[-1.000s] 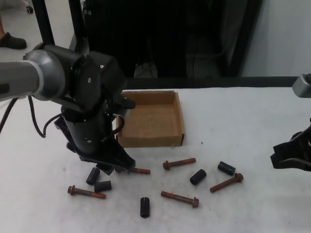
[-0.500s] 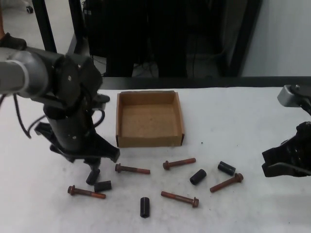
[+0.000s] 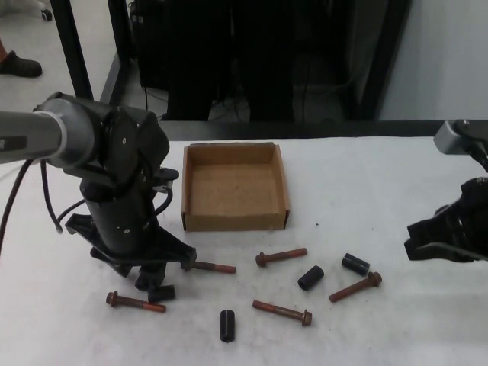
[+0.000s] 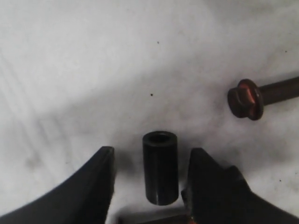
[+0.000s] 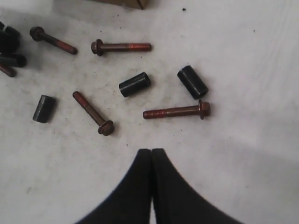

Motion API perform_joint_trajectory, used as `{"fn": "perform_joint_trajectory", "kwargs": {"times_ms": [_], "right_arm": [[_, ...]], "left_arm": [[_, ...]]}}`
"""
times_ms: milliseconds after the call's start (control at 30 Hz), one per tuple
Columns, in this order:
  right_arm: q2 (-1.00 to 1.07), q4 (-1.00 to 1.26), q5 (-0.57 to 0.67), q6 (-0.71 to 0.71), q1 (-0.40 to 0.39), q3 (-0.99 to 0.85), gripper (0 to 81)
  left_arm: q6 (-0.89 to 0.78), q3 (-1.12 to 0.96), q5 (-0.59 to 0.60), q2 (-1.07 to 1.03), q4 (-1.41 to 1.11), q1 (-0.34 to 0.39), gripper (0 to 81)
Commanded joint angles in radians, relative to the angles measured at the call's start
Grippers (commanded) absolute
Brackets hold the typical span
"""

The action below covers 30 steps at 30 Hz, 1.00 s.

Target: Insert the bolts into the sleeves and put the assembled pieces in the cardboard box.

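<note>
Left end effector (image 4: pixel 152 156) is open, with one black sleeve (image 4: pixel 161 168) lying between its fingers (image 4: pixel 91 189) (flat on the white table (image 4: pixel 93 70)). Right end effector (image 5: pixel 152 154) is pinched shut, holding nothing. Five rusty metal bolts (image 3: pixel 280 255) and five smooth tube-shaped sleeves (image 3: pixel 310 277) in all lie near one brown cardboard box (image 3: pixel 236 221).

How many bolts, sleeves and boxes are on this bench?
Bolts: 5
Sleeves: 5
Cardboard box: 1
Total: 11
</note>
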<state>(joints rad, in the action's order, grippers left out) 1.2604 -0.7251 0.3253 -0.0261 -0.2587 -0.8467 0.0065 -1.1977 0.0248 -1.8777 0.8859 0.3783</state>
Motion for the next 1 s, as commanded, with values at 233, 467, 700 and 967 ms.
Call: {"fn": "perform_joint_trajectory", "kwargs": {"times_ms": [233,467,700,967], "right_arm": [[0.121,0.003,0.013,-0.012,-0.003,-0.016,0.2],[0.273,-0.038,0.117,0.070,-0.030,-0.107,0.2],[0.338,-0.136,0.152,0.508,-0.121,-0.231,0.2],[0.362,-0.051,0.030,0.822,-0.165,-0.284,0.2]], "left_arm": [[0.004,-0.006,0.075,-0.043,0.015,0.004,0.6],[0.004,-0.006,0.083,-0.043,-0.005,0.004,0.8],[-0.006,-0.006,0.164,-0.043,0.015,0.004,0.8],[0.031,-0.006,0.164,-0.043,0.054,0.004,0.8]]}}
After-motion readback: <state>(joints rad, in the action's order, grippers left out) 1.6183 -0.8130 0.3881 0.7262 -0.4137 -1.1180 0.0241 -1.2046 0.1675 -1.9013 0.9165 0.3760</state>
